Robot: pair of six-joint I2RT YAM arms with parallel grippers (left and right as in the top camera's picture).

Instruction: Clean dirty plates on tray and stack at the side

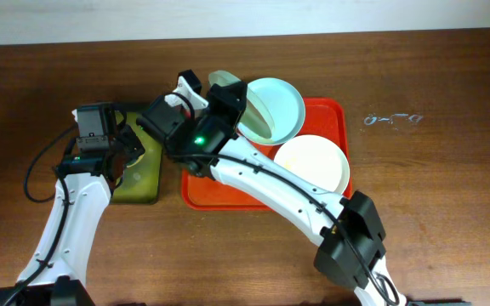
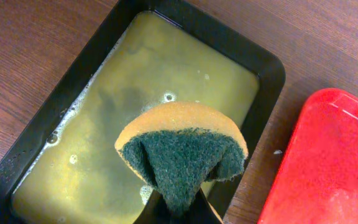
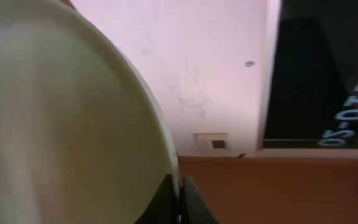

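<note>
Your left gripper is pinching a folded sponge over the dark tray. Your right gripper is clamping a pale plate by its rim. White panel lettering is showing only partly.

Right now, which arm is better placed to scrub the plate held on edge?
Left. The left gripper holds the sponge above the black soapy tray; the right gripper is occupied gripping the plate on edge.
</note>
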